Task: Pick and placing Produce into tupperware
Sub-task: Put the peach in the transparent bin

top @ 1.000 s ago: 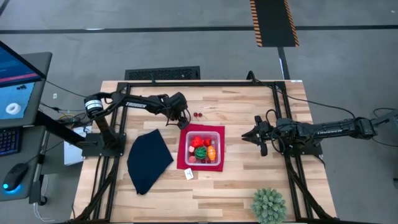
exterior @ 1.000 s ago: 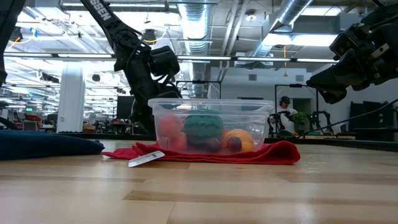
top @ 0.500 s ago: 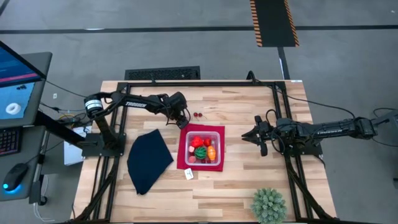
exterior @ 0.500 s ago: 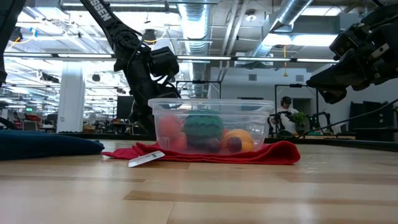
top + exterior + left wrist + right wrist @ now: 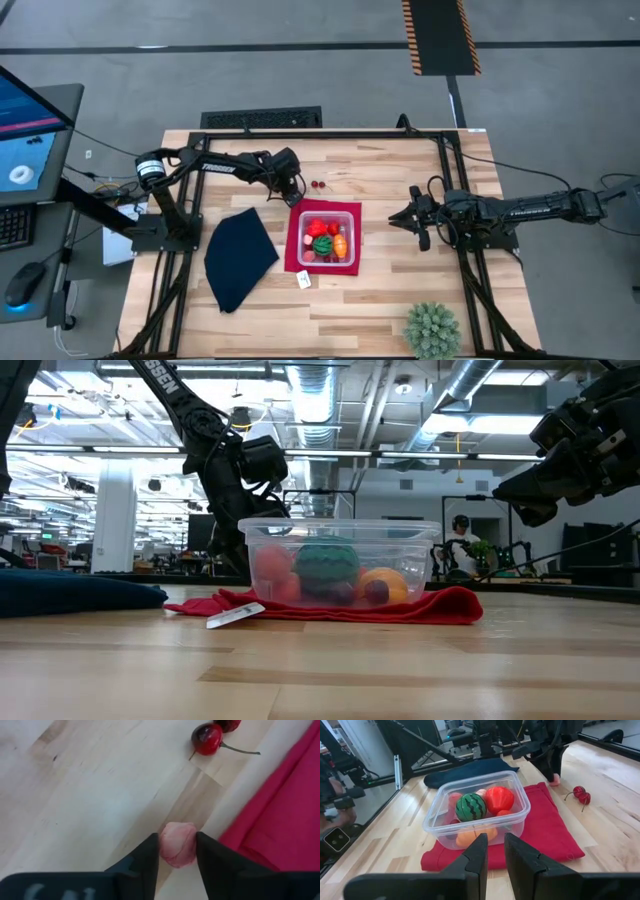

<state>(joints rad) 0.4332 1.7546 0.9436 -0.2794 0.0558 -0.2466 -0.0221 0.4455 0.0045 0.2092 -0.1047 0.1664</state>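
Observation:
A small pink piece of produce (image 5: 177, 844) lies on the wood just off the red mat's (image 5: 280, 820) far left corner. My left gripper (image 5: 297, 194) is shut on it. Two dark red cherries (image 5: 318, 184) lie a little farther back. The clear tupperware (image 5: 355, 235) stands on the mat and holds a green striped ball (image 5: 471, 806), a red piece (image 5: 499, 799) and orange pieces. My right gripper (image 5: 402, 219) hovers right of the tupperware with a narrow gap between its fingers and nothing in it. My left gripper pinches the pink piece by its two opposite sides (image 5: 165, 845) between its two fingers. The fingers (image 5: 145, 855) slant down at it from the table's left. The piece sits on the wooden table top.
A dark navy cloth (image 5: 238, 258) lies left of the mat. A white tag (image 5: 304, 281) lies at the mat's near edge. A spiky green plant ball (image 5: 433, 332) sits at the near right. A black frame (image 5: 330, 136) runs along the table's edges.
My left gripper has stayed in place and its fingers have drawn together around the pink piece. The produce in the tupperware and my right arm have kept still.

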